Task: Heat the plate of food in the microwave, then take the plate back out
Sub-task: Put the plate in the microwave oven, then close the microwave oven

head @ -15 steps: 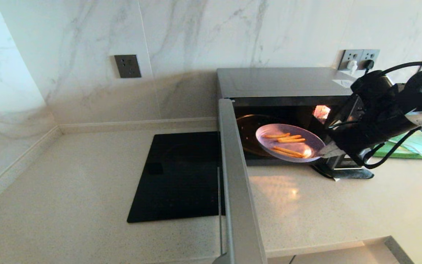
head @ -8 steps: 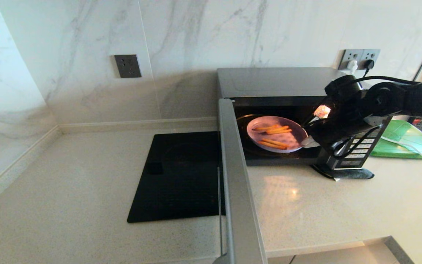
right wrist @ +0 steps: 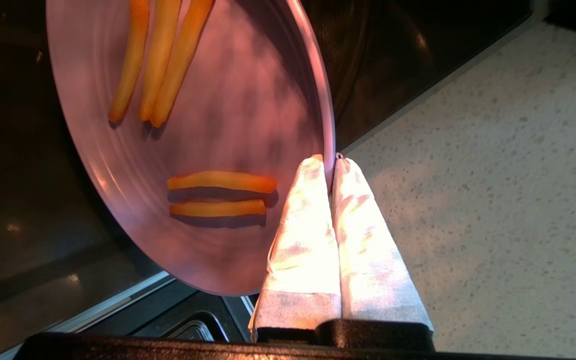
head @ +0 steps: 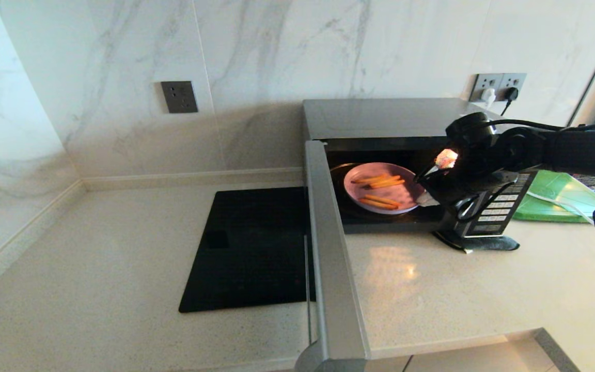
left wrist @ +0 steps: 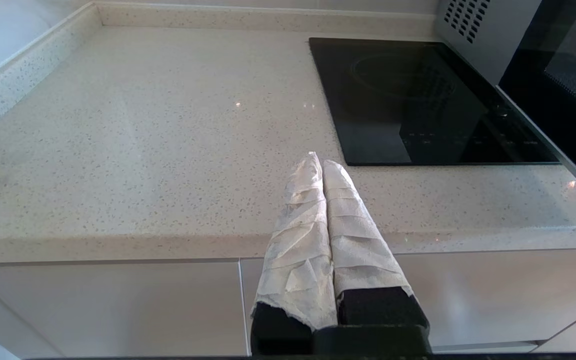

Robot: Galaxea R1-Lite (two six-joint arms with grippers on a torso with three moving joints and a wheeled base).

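Observation:
The silver-and-black microwave (head: 390,116) stands at the back right of the counter, its door (head: 328,248) swung wide open toward me. The lilac plate of food (head: 382,194) with several orange sticks is inside the lit cavity. My right gripper (head: 425,199) reaches in from the right and is shut on the plate's right rim; in the right wrist view the plate (right wrist: 208,150) has its rim pinched between the wrapped fingers (right wrist: 308,215) of the right gripper (right wrist: 329,159). My left gripper (left wrist: 318,160) hangs shut and empty off the counter's front edge, out of the head view.
A flat black cooktop (head: 251,248) lies left of the open door. A green board (head: 566,199) sits right of the microwave, behind my right arm. The button panel (head: 496,212) is just beside my right wrist. Wall sockets (head: 499,85) are above.
My right gripper has carried the plate from in front of the opening leftward and deeper into the microwave cavity. The left arm has not moved.

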